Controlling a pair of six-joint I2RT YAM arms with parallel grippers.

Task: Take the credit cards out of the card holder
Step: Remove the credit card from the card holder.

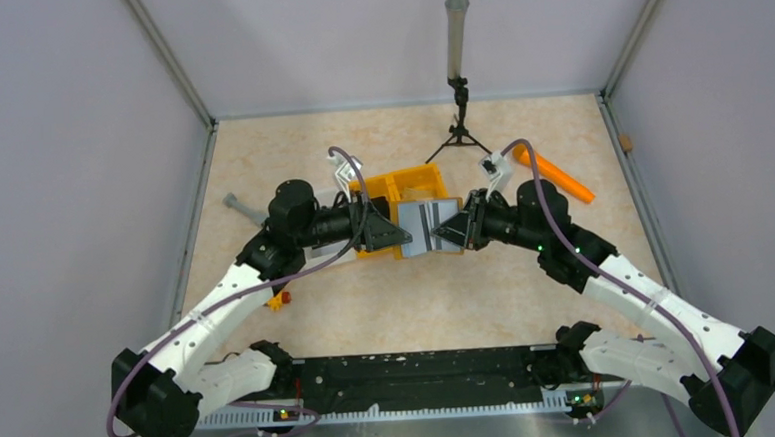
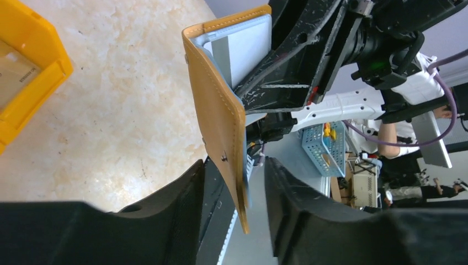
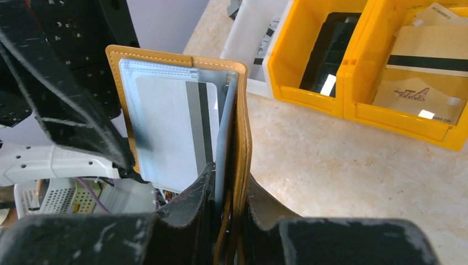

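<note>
The tan card holder (image 1: 426,226) hangs open in the air between my two grippers, in front of the yellow bins. My right gripper (image 3: 229,182) is shut on one flap of the card holder (image 3: 243,121). A silvery credit card (image 3: 171,127) with a dark stripe sits in the other flap's pocket. The far flap of the card holder (image 2: 218,110) passes between the fingers of my left gripper (image 2: 234,171), which stand open with a gap on both sides. In the top view the left gripper (image 1: 396,233) and right gripper (image 1: 449,230) face each other.
Yellow bins (image 1: 402,188) stand just behind the holder, and one bin (image 3: 408,113) holds loose cards (image 3: 425,77). An orange stick (image 1: 553,175) lies at the right. A small tripod (image 1: 459,125) with an upright tube stands at the back. A grey object (image 1: 243,208) lies at the left.
</note>
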